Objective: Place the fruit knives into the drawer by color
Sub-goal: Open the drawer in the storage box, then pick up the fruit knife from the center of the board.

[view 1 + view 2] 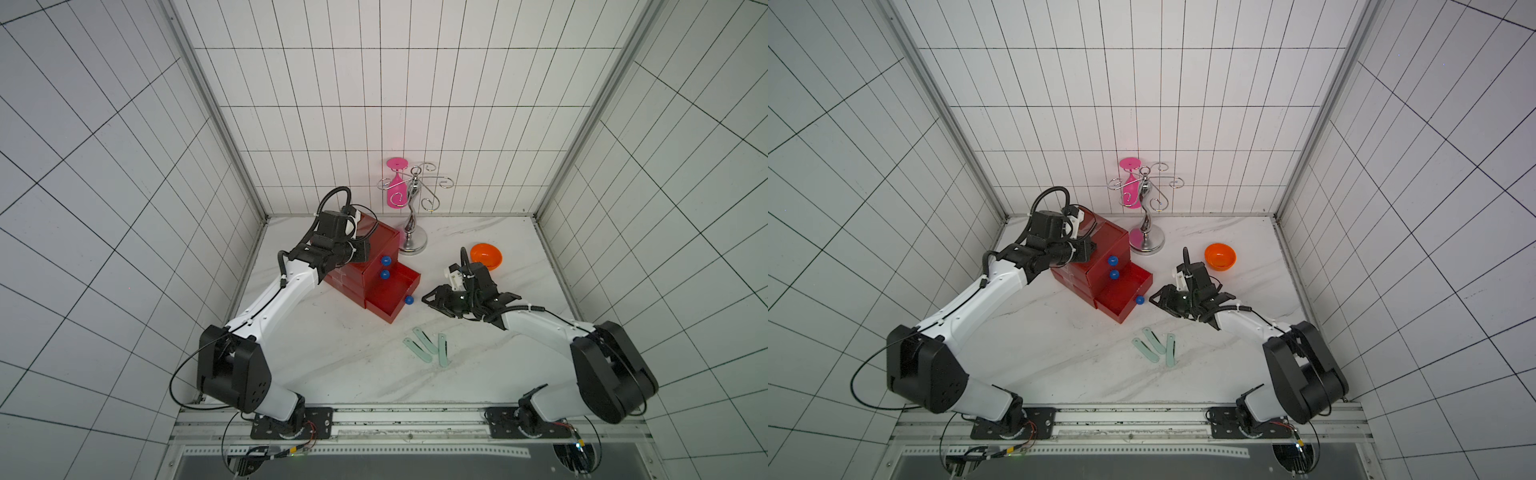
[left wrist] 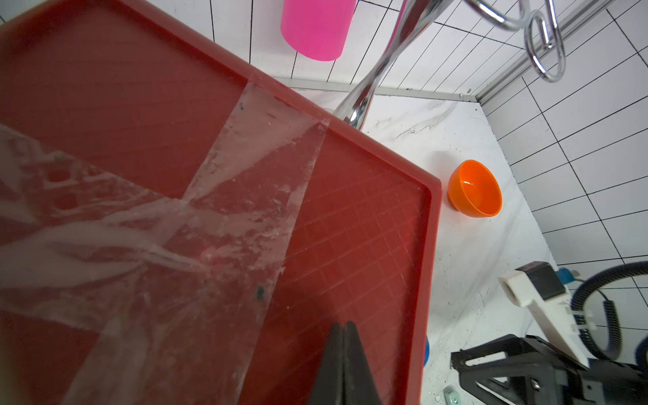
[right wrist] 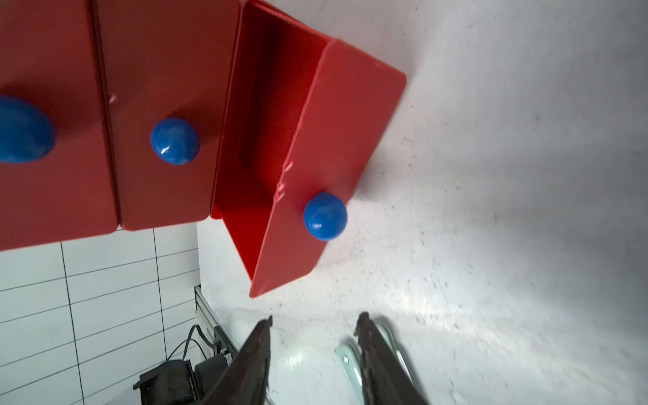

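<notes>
Knives (image 1: 426, 341), three mint green ones, lie flat and close together on the table (image 1: 332, 357), well short of the chest (image 1: 382, 239) and near the right arm. Their flatness looks like the main risk: fingers closing on so thin a strip could skid off its edge, push it along the marble, or drag a neighbour with it, since the three lie so close. The right fingers (image 3: 256, 350) stand partway apart and hold nothing, near the knob (image 3: 325, 215) of the bottom drawer (image 3: 350, 122). A careless swing from there could knock that knob and slide the drawer shut or skew it. The left fingers (image 2: 336, 350) are pressed together, holding nothing, at the taped top of the chest. If they are steadying it, lifting off too soon could let the light chest shift when a knife is dropped in. A knife released too high could bounce off the drawer's front wall onto the table. The bottom drawer is pulled out and looks bare inside. The two drawers above it are shut, and through the red plastic I cannot tell what they hold, so no other knives show. An orange bowl (image 2: 487, 201) sits apart on the table and looks empty. A pink glass (image 1: 395, 195) hangs upside down on the rack (image 1: 412, 232), holding nothing.
</notes>
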Tool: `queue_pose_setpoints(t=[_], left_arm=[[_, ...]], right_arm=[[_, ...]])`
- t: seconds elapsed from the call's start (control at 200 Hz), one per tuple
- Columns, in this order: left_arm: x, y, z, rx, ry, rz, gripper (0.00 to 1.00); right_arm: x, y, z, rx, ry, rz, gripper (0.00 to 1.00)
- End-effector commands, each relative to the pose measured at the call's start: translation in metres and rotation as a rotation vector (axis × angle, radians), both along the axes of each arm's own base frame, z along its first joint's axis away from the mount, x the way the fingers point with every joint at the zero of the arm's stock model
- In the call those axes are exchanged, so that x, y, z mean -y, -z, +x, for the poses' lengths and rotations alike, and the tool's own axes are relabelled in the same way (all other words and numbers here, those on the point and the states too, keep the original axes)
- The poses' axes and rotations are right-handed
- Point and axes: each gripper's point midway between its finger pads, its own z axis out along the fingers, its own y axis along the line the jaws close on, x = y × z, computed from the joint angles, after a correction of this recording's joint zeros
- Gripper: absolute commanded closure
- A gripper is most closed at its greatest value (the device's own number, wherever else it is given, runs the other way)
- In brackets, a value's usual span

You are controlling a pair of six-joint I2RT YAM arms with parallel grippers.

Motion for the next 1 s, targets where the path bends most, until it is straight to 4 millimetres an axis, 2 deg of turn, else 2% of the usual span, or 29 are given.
queue_pose_setpoints(t=[0.0,0.18,0.455,0.69,0.995], left_arm=[[-0.024,0.086,-0.038,-0.305,-0.038,0.178,1.0],[-0.025,0.083,-0.04,-0.301,-0.041,0.21,1.0],[-0.022,0.082,-0.041,-0.297,-0.042,0.22,1.0],[-0.027,0.086,-0.046,-0.305,-0.051,0.245,1.0],[-0.035,0.096,-0.053,-0.309,-0.066,0.275,1.0]], right_arm=[[0.036,0.016,-0.027,-0.073,-0.006,-0.211,0.57],[0.063,0.012,-0.053,-0.156,-0.036,-0.373,0.58],[0.099,0.011,-0.08,-0.207,-0.065,-0.568,0.59],[0.108,0.009,-0.092,-0.228,-0.088,-0.655,0.58],[0.102,-0.002,-0.092,-0.234,-0.126,-0.73,0.57]])
